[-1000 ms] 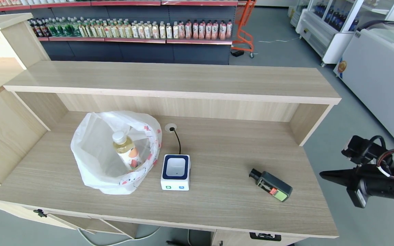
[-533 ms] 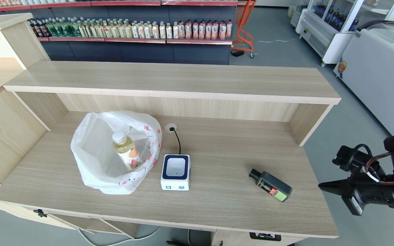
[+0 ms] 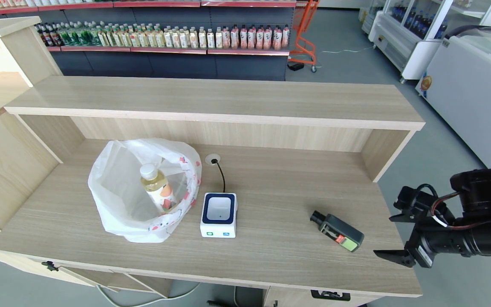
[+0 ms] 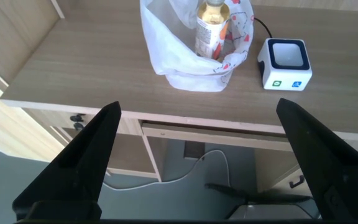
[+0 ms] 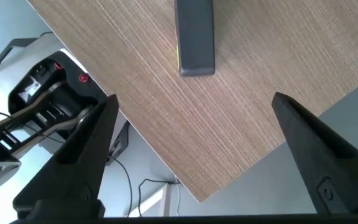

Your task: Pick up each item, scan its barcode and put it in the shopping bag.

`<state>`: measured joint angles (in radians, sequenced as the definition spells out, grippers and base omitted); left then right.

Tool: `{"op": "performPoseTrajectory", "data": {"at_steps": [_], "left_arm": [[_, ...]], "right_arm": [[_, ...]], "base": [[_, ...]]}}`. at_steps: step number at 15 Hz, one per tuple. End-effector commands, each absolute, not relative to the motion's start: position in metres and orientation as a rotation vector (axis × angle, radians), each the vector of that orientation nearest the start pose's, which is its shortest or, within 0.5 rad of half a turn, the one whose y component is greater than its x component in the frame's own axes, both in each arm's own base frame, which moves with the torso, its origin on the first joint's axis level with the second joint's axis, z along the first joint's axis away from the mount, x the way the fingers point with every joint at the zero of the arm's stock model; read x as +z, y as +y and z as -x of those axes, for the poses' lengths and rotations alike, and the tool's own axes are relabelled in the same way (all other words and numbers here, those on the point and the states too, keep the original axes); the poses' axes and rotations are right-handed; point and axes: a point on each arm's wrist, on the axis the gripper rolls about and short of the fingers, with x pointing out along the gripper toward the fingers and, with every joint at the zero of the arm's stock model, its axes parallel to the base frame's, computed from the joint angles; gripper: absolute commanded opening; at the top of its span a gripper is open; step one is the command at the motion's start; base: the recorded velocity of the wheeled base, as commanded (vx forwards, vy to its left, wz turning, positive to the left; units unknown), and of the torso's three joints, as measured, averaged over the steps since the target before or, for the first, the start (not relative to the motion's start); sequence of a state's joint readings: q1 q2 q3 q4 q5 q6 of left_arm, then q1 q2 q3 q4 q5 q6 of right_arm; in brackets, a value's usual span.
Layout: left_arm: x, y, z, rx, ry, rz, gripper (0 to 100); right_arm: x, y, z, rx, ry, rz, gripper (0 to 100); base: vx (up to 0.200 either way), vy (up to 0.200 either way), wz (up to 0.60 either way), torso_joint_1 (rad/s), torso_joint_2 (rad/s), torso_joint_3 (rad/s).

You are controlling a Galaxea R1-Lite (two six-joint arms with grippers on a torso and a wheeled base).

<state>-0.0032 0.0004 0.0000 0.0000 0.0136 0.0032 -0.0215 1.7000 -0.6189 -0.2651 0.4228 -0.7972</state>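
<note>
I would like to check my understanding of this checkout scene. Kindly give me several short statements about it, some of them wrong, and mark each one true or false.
1. A bottle is inside the shopping bag. True.
2. The right end effector grips the dark item. False: the item lies on the counter, apart from the end effector, which is open and holds nothing.
3. The scanner stands between the shopping bag and the dark item. True.
4. The scanner stands on the raised top ledge of the counter. False: it stands on the lower surface, close beside the bag.
</note>
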Motion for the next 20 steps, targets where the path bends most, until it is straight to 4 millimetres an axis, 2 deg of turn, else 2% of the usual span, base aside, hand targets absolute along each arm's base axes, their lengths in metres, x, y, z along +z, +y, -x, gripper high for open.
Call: {"op": "performPoseTrajectory", "data": {"at_steps": [1,6,13,16,20], "left_arm": [[0.075,0.000,0.023,0.011,0.000,-0.003,100],[0.075,0.000,0.023,0.011,0.000,-0.003,100],[0.075,0.000,0.023,0.011,0.000,-0.003,100],[0.075,0.000,0.023,0.011,0.000,-0.003,100],[0.075,0.000,0.023,0.011,0.000,-0.003,100]], "right_arm": [[0.087,0.013,-0.268,0.713,0.625,0.563,100],[0.059,0.036,-0.297,0.785,0.614,0.591,100],[0.040,0.044,-0.315,0.736,0.602,0.639,100],[0.036,0.056,-0.333,0.751,0.579,0.644,100],[0.023,0.067,-0.342,0.751,0.592,0.602,100]], "base": [[0.000,0.000,0.00,0.000,0.00,0.000],[0.000,0.000,0.00,0.000,0.00,0.000],[0.000,0.000,0.00,0.000,0.00,0.000],[0.000,0.000,0.00,0.000,0.00,0.000],[0.000,0.000,0.00,0.000,0.00,0.000]]}}
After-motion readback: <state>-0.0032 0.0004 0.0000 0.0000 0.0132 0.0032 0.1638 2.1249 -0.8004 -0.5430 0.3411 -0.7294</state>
